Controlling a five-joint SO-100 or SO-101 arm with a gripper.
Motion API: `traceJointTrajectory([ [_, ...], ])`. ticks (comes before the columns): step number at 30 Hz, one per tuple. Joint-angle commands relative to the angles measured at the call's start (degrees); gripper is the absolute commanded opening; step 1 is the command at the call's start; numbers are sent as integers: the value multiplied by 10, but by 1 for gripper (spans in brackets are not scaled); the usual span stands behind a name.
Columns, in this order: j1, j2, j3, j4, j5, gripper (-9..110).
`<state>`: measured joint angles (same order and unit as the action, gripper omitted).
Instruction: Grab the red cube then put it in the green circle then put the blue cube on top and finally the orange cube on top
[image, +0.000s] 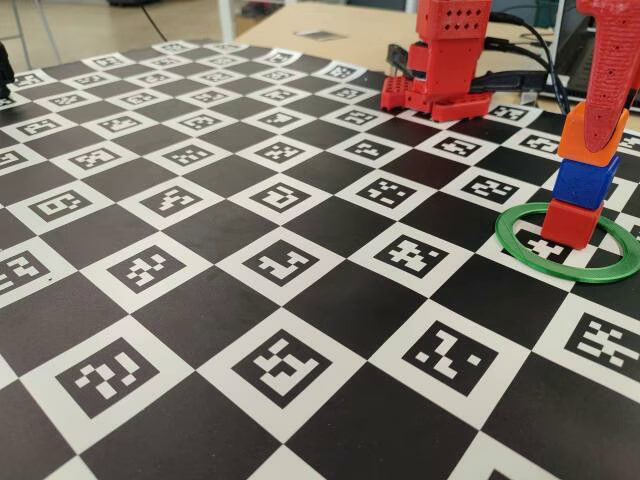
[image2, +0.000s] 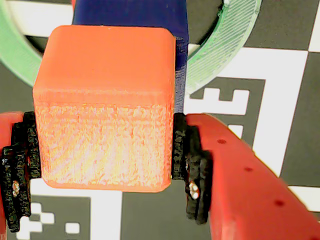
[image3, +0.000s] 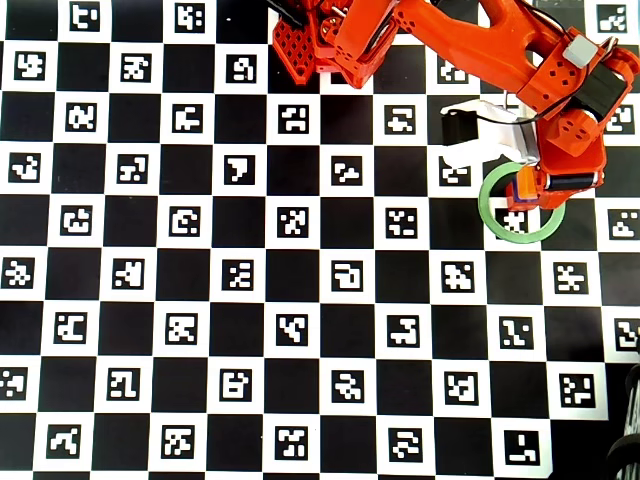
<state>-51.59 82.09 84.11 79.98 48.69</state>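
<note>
In the fixed view the red cube (image: 570, 222) rests inside the green circle (image: 508, 240) at the right. The blue cube (image: 586, 181) sits on it, and the orange cube (image: 590, 145) is on top of the blue one. My gripper (image: 600, 130) comes down from above and is shut on the orange cube. In the wrist view the black pads (image2: 192, 170) press both sides of the orange cube (image2: 105, 110). The blue cube (image2: 130, 12) and part of the green circle (image2: 220, 55) show behind it; the red cube is hidden there. Overhead, my gripper (image3: 527, 185) is over the green circle (image3: 487, 215).
A black-and-white checkered marker mat (image: 280, 260) covers the table. The arm's red base (image: 440, 70) stands at the back, left of the stack, also seen in the overhead view (image3: 320, 45). Black cables (image: 530, 45) lie behind it.
</note>
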Motion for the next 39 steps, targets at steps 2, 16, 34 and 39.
traceJointTrajectory([
  [2, -8, 39, -2, -6, -2, 12],
  [16, -15, 47, -2, -1, 1, 21],
  [34, -19, 49, -62, 57, 6, 46],
  [39, -22, 57, -112, 95, -11, 46],
])
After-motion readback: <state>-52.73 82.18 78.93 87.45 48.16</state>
